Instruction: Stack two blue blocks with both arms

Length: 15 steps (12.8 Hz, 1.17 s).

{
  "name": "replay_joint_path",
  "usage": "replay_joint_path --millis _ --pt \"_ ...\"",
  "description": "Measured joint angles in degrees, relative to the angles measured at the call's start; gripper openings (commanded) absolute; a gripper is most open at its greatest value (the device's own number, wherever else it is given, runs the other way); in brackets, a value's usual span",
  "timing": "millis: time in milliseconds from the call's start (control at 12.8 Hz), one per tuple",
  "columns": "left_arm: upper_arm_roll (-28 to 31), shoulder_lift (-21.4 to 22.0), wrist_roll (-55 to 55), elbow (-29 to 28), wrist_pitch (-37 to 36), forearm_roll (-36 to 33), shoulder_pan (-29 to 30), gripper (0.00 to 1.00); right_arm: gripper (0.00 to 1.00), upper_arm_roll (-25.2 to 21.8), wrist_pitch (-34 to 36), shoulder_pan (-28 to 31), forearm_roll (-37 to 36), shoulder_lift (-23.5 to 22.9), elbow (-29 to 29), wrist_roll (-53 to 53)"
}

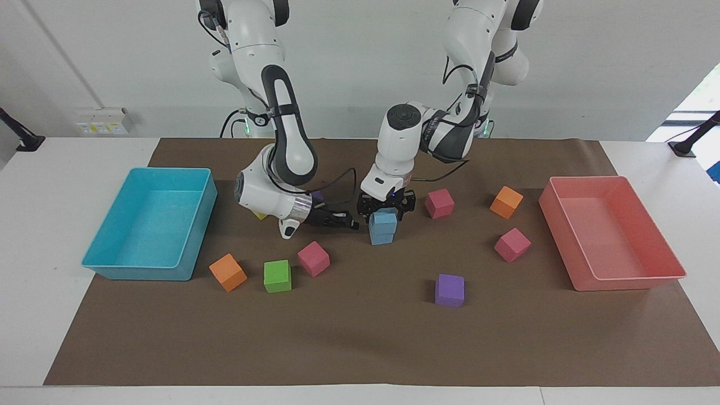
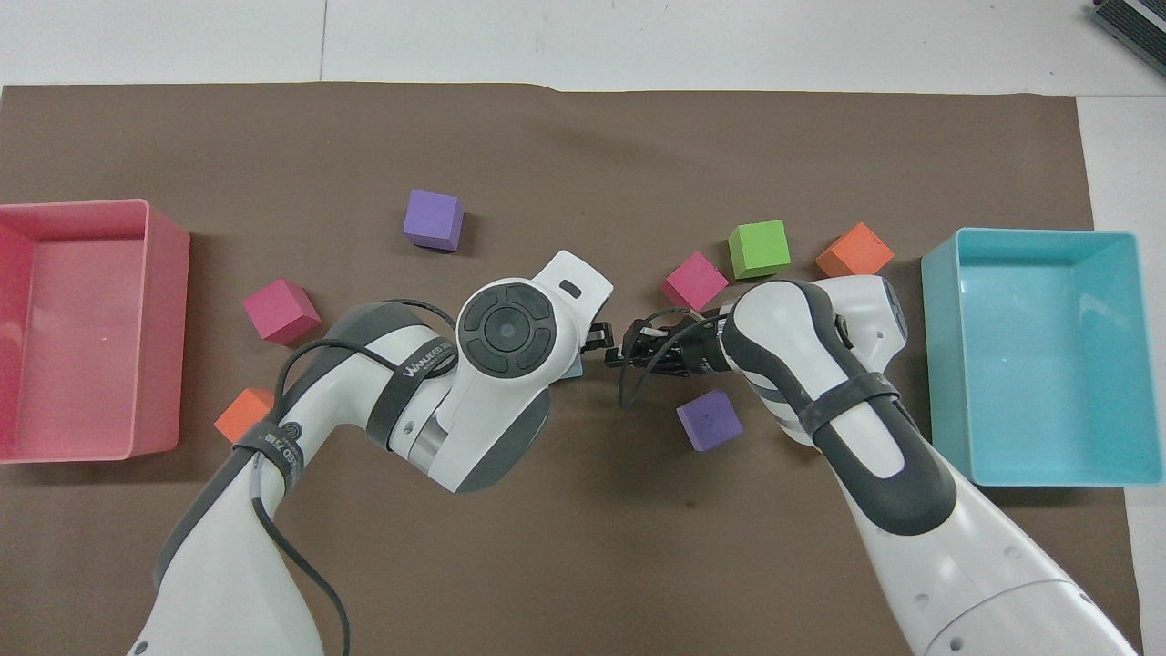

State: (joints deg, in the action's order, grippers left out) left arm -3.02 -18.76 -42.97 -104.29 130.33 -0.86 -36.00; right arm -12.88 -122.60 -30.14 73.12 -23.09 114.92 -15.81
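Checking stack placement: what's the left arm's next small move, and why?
Probably lift the left gripper straight up. The upper blue block already sits squarely on the lower blue block, so only withdrawal seems left. The right gripper waits beside the stack.

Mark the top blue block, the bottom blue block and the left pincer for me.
top blue block (image 1: 383,219), facing view, its front face
bottom blue block (image 1: 382,236), facing view, its front face
left pincer (image 1: 386,207), facing view, between its fingertips
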Motion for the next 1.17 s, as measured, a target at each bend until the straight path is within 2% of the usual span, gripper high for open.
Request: replay_joint_path --millis 313,548,783,1018,1174 --pt "0.31 1.42 0.35 1.07 -0.37 0.0 0.0 1.0 0.0 -1.03 0.12 -0.01 -0.04 0.48 -0.13 -0.01" --pt "1.04 6.55 5.01 1.36 -6.6 0.0 1.58 1.0 0.0 -1.99 0.14 -0.04 -2.01 1.58 -0.26 -0.16" --pt "1.42 12.27 15.49 1.34 -14.01 0.0 7.93 1.0 0.0 -3.67 0.14 -0.05 -6.37 3.55 -0.45 -0.02" --pt "1.74 16.46 26.02 1.39 -19.25 0.01 14.45 1.0 0.0 -4.72 0.13 -0.04 -16.97 6.31 -1.53 5.21" --pt "2.02 17.51 31.87 2.9 -22.41 0.01 17.96 1.0 0.0 -5.13 0.13 -0.03 -26.01 8.15 -3.11 9.94"
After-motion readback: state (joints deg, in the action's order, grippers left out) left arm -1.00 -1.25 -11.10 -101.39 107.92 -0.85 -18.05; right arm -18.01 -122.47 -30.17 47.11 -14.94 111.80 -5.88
